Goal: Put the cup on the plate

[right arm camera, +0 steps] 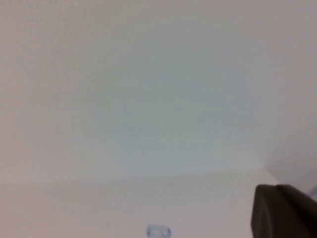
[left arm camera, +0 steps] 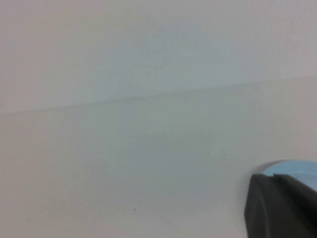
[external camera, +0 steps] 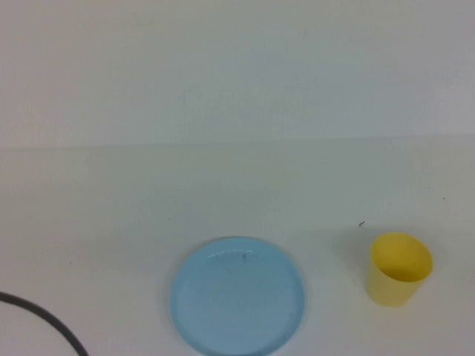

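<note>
A round light blue plate [external camera: 237,297] is seen lying flat on the white table [external camera: 111,222], at the near edge of the high view and about midway across it. A few tiny dark specks are seen on the plate's far inner part. A small yellow cup [external camera: 398,269] is set upright on the table to the plate's right, on the robot's right side, with its open mouth facing up; it is kept apart from the plate, with a strip of bare table between them, and nothing is seen inside it. A tiny dark mark [external camera: 361,223] is noticed on the table just beyond the cup. A dark cable [external camera: 44,319] is seen curving across the near left corner of the high view. Neither arm is shown in the high view. In the left wrist view, a dark part of the left gripper [left arm camera: 282,206] is seen at the picture's edge, above the table, with a sliver of the blue plate [left arm camera: 297,168] visible just past it. In the right wrist view, a dark part of the right gripper [right arm camera: 285,210] is seen at the picture's edge, above the table and facing a pale wall [right arm camera: 158,89]. A small pale blue item [right arm camera: 158,231] is glimpsed at that view's edge, too blurred to be identified.
</note>
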`<move>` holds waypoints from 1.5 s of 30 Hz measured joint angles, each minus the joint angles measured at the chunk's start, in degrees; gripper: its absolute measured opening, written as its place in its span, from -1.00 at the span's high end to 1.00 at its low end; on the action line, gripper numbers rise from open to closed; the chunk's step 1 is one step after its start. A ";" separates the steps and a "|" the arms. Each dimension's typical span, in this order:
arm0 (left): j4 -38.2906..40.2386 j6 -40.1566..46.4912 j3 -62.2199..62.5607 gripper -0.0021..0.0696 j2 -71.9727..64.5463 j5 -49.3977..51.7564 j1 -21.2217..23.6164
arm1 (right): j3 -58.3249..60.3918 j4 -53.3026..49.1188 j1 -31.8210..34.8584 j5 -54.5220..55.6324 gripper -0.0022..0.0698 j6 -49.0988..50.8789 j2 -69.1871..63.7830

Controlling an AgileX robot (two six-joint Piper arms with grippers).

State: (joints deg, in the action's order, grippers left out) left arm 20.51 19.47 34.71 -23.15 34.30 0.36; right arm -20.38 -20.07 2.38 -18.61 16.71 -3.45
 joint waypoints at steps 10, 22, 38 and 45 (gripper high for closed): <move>20.46 22.80 5.86 0.94 -18.61 2.01 0.00 | -8.92 21.18 -1.53 -25.06 0.94 -25.88 -12.92; 26.04 32.61 10.89 0.94 -42.77 3.30 -4.99 | -10.15 31.61 -1.61 -39.52 0.94 -37.15 -24.26; -2.12 3.30 23.60 0.30 -66.66 -0.51 -24.05 | -10.19 31.83 -1.61 -38.40 0.14 -37.90 -32.07; -5.23 -3.91 29.26 -0.14 -75.15 2.13 -24.05 | -10.19 33.39 -1.61 -38.06 -0.19 -37.90 -32.07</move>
State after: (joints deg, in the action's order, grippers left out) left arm 15.28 15.57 63.97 -98.30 36.43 -23.70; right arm -30.56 13.32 0.77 -56.67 -21.20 -35.53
